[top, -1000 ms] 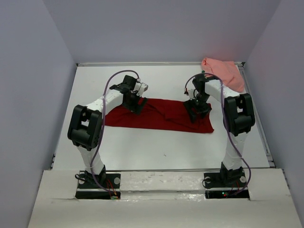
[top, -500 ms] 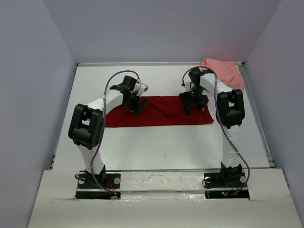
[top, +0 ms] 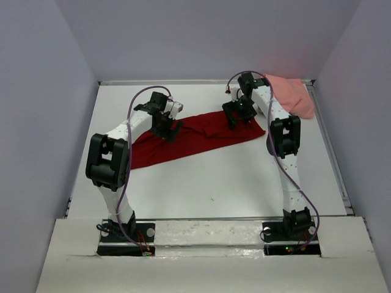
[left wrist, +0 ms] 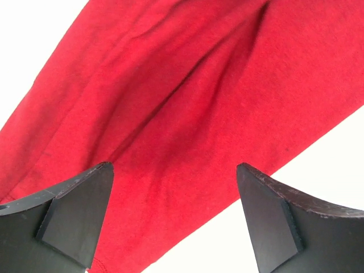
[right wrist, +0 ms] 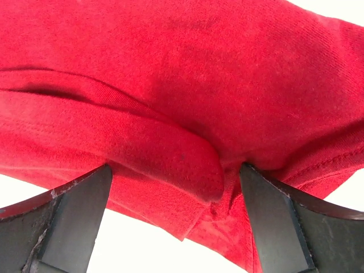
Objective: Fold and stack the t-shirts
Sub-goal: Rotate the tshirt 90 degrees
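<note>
It looks like you are folding the red shirt (top: 201, 135) in the middle of the frame; the left gripper (left wrist: 175, 219) and right gripper (right wrist: 173, 216) sit spread wide over it, so next pinch the cloth.

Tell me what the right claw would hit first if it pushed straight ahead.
The red shirt, most likely: a raised fold of it lies between the tips of the open right claw. How near is unclear.

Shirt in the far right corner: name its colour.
The shirt is salmon pink; the top external view shows it best.
</note>
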`<state>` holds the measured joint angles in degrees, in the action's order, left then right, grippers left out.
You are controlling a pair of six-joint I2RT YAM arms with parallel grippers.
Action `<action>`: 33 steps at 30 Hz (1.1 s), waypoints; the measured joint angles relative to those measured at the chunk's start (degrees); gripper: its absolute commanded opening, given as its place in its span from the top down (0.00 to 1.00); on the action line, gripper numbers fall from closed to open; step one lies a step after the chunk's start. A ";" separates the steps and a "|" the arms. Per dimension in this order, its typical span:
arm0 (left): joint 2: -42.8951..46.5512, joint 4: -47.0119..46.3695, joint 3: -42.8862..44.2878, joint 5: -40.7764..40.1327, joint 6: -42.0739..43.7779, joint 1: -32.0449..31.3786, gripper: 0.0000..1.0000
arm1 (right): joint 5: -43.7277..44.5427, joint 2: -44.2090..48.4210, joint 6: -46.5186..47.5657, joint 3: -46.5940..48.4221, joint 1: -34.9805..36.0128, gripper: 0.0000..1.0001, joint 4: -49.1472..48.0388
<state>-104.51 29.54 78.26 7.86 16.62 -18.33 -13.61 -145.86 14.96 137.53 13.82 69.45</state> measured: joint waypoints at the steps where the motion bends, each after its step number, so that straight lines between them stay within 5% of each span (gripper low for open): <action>1: 0.00 0.35 0.00 -0.04 0.02 0.09 0.01 | -1.42 -0.68 0.61 1.40 0.13 0.00 -0.46; 12: 0.00 2.73 -0.02 -1.07 0.00 0.46 0.01 | -14.99 -1.60 4.20 2.54 2.29 0.00 -8.26; 18: 0.00 4.92 0.00 -2.78 0.02 0.46 0.01 | -13.00 1.03 4.26 -1.16 2.62 0.00 -14.80; 25: 0.00 6.14 0.00 -5.92 0.02 0.46 0.01 | -2.23 13.99 3.56 -8.31 0.92 0.00 -18.99; 33: -1.77 6.10 -0.04 -9.57 -0.20 0.46 0.01 | 2.86 36.13 3.85 -16.06 -8.70 0.00 -23.71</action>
<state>-106.28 35.64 78.22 -1.72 16.43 -17.87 -10.74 -109.73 18.81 121.47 5.13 45.74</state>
